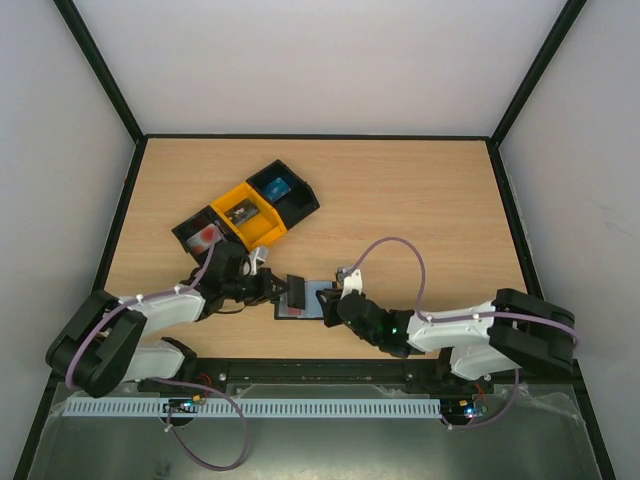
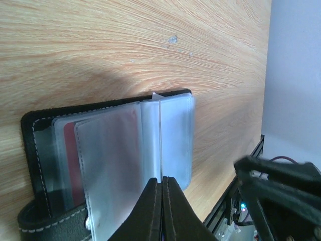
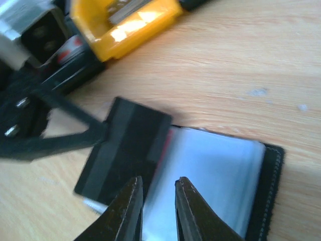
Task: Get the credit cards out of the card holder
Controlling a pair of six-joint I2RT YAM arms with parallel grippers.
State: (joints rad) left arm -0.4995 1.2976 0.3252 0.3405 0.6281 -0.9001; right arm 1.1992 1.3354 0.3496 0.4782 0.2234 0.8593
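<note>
Top cam sits high behind the arm bases, looking down over the whole tabletop [image 1: 400,200], so it's the far view. Left wrist cam rides super close, peering along its own jaws across the card holder [image 2: 31,150] toward the right arm [image 2: 281,191]. Right wrist cam is just as close but faces back over that holder, which all three views share, toward the dark credit card [image 3: 123,150] and yellow bin [image 3: 125,25].

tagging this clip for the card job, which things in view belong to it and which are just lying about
In the job: card holder, red card inside it, dark card, left end effector shut on the dark card, right end effector over the card holder.
Lying about: yellow bin, black bin with a red item, black bin with a blue item.
</note>
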